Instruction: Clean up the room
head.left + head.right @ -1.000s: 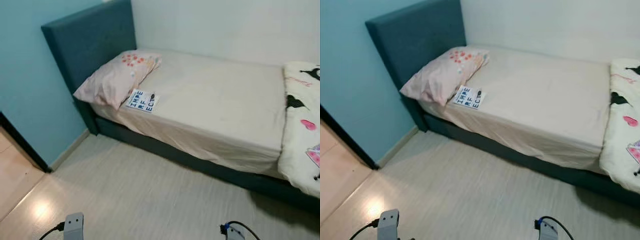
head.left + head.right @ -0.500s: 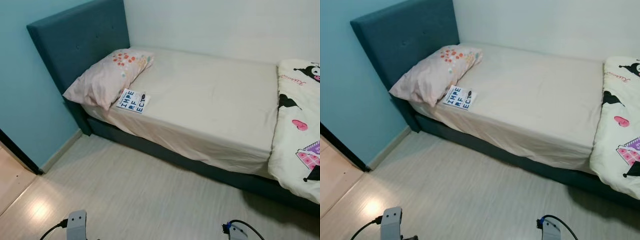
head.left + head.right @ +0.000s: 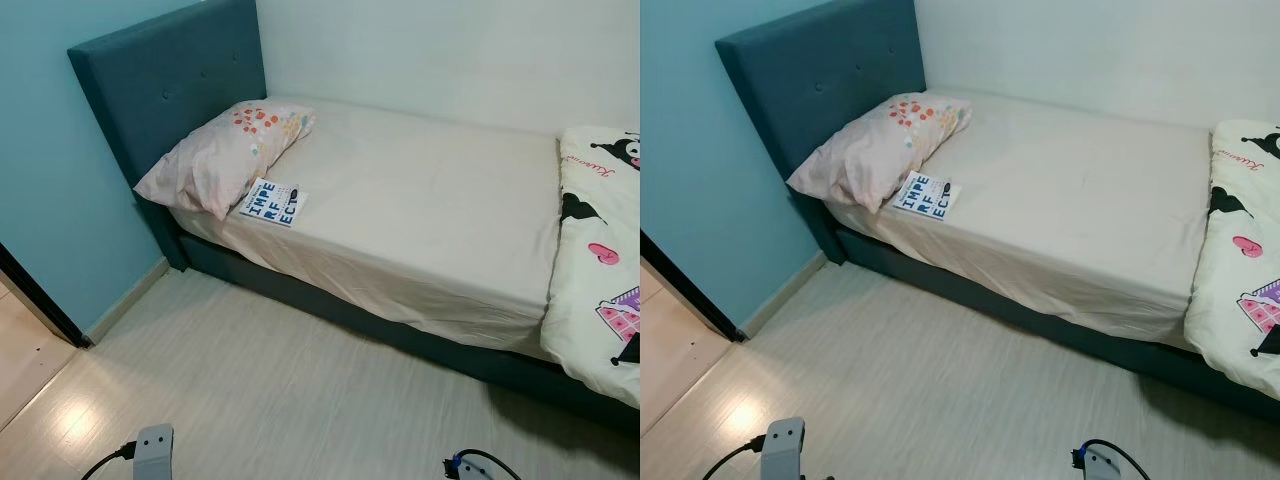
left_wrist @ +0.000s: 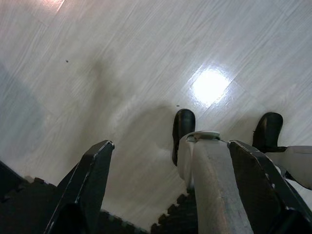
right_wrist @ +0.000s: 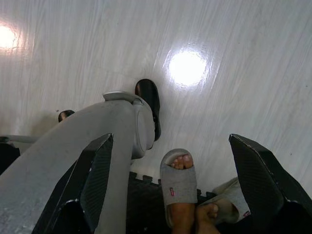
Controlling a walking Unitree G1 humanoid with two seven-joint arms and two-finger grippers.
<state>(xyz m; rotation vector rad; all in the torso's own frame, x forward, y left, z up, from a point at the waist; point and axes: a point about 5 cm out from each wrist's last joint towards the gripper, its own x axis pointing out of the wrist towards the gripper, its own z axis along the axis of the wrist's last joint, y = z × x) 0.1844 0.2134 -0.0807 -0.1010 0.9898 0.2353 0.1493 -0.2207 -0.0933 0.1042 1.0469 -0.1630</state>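
A white book with blue letters [image 3: 272, 202] lies on the cream sheet of the bed [image 3: 430, 220], touching the pink pillow [image 3: 225, 155] near the headboard. A cream blanket with cartoon prints [image 3: 600, 250] covers the bed's right end and hangs over its side. Both arms hang idle at my sides, their wrists at the lower edge of the head views. My left gripper [image 4: 170, 144] is open above the floor. My right gripper [image 5: 170, 139] is open too, with nothing between its fingers.
The dark blue headboard [image 3: 170, 85] stands against a teal wall. A doorway with a dark threshold [image 3: 40, 305] is at the left. Pale wood floor [image 3: 280, 380] lies between me and the bed. A person's feet in grey slippers [image 5: 178, 187] stand on a black mat behind me.
The head camera has swung a little, so the bed sits slightly differently in the picture. Nothing on the bed has moved, and both arms hang as before.
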